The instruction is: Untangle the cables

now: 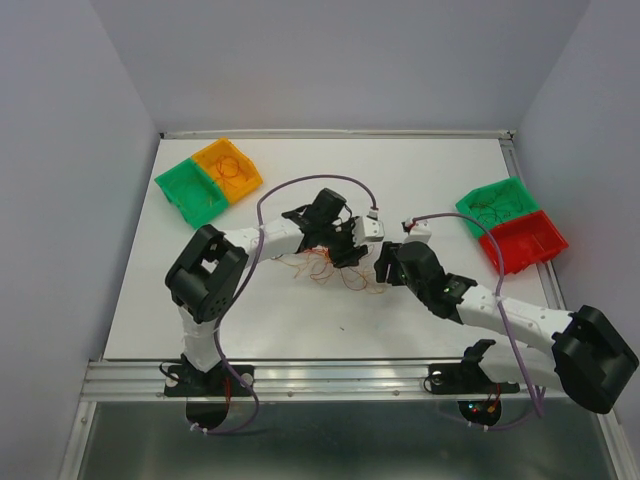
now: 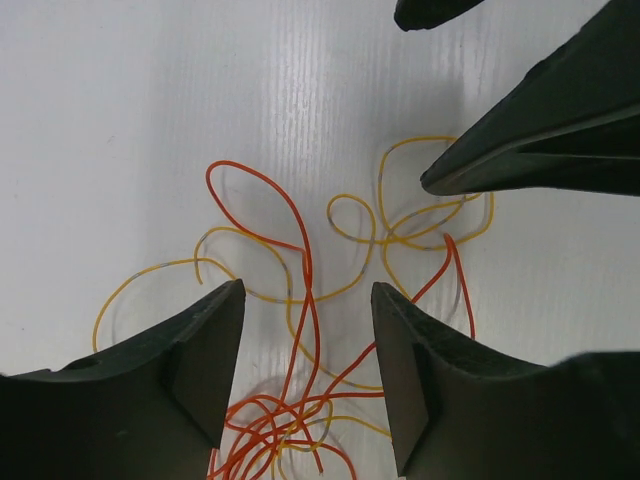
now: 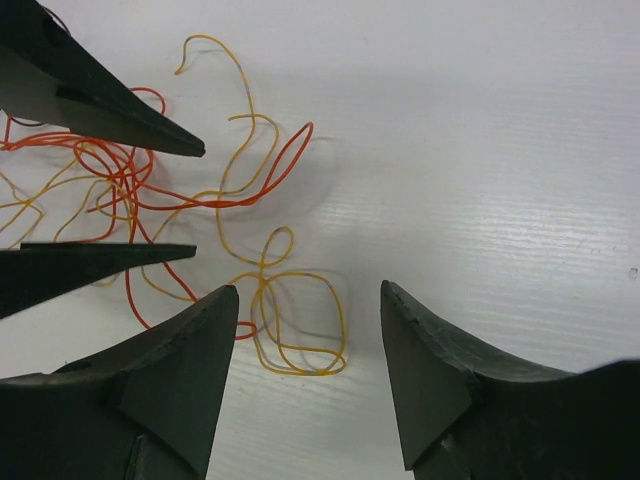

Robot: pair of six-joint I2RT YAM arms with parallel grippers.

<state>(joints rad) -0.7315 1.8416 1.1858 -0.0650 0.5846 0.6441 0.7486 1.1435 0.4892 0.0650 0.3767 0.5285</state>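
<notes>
- Cable tangle point(image 1: 328, 266) lies mid-table point(image 1: 300, 325), just in front of both grippers. Thin orange + yellow strands, looped through each other.
- L gripper point(image 1: 350, 246) over the pile's far side; R gripper point(image 1: 388, 262) just beside it, to the right. Fingertips near each other, not touching as far as I can tell.
- L wrist view: L gripper point(image 2: 307, 290) jaws spread, nothing between them but bare strands on the table. Densest knot point(image 2: 275, 430) sits low in frame, near the finger bases.
- R wrist view: R gripper point(image 3: 308, 288) jaws also spread, no grasp. A yellow loop lies just inside the gap on the left-finger side; main knot point(image 3: 110, 170) is off to the side, under the other arm's fingers point(image 3: 100, 110).
- Progress, my read: early. No strand pulled clear, orange and yellow cross in many places, none laid apart.
- Left to do: pick a strand, draw it out, repeat for each.
- Bin pairs at far left point(image 1: 208, 180) and right point(image 1: 510, 222); they seem to hold thin wires, too small to confirm.
</notes>
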